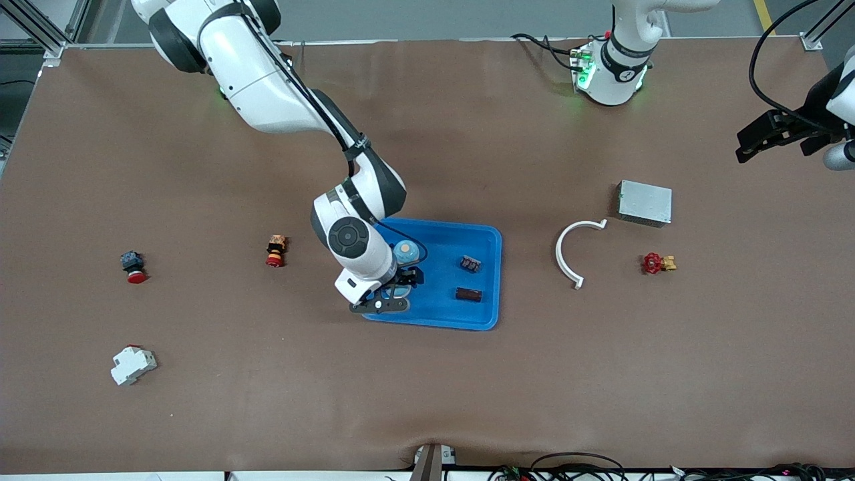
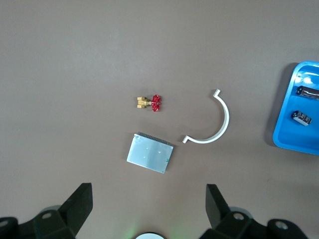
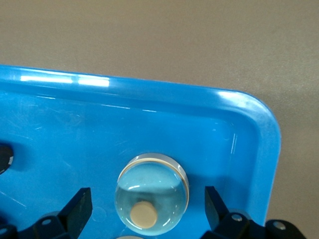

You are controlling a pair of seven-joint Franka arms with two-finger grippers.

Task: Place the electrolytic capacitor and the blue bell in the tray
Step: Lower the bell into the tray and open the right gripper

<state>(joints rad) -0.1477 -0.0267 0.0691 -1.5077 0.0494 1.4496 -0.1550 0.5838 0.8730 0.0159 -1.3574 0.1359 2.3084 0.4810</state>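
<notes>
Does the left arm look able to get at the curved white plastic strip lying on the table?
Probably yes. The left claw hangs open above that end of the table, and the curved white plastic strip lies alone on bare brown tabletop, with nothing on or against it.

Looking like a robotics lab. Showing 2 Franka arms working at a brown-covered table (image 1: 200,401) framed by aluminium rails (image 1: 40,30).

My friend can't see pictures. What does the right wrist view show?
A pale blue, dome-shaped bell with a tan button on top sits in the corner of a shallow bright-blue plastic tray, between the two open black fingers of the right gripper, which do not touch it. Brown table shows past the tray's rim.
</notes>
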